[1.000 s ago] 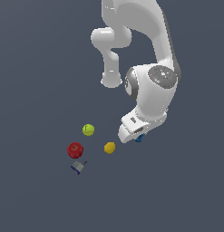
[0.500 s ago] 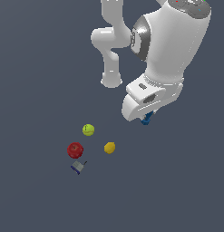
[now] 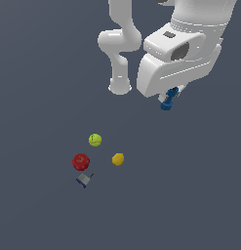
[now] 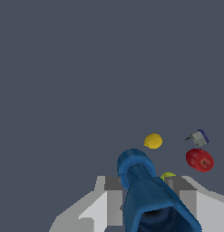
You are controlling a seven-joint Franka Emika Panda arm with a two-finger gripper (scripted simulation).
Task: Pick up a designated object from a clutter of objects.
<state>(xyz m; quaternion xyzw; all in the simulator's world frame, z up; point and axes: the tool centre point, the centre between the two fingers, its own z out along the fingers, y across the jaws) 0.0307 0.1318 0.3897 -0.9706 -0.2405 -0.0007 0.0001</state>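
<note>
My gripper (image 3: 171, 95) is shut on the small dark-blue dumbbell-like piece (image 3: 167, 101) and holds it high above the floor, toward the exterior view's right. In the wrist view the blue piece (image 4: 145, 190) fills the gap between my grey fingers (image 4: 112, 195). The remaining clutter lies far below on the dark surface: a yellow-green ball (image 3: 95, 140), a red apple (image 3: 81, 161), a yellow lemon (image 3: 118, 159) and a grey block with a blue edge (image 3: 83, 180). The hand's white body hides most of the fingers in the exterior view.
The arm's white base column (image 3: 120, 73) stands behind the clutter. In the wrist view the lemon (image 4: 153, 141), apple (image 4: 199, 160) and grey block (image 4: 198, 137) show beyond the fingers; the ball (image 4: 168, 175) is mostly hidden behind the right finger.
The gripper has risen well above the floor with the blue piece held in it, moving up and toward the camera. The other objects have not moved.
</note>
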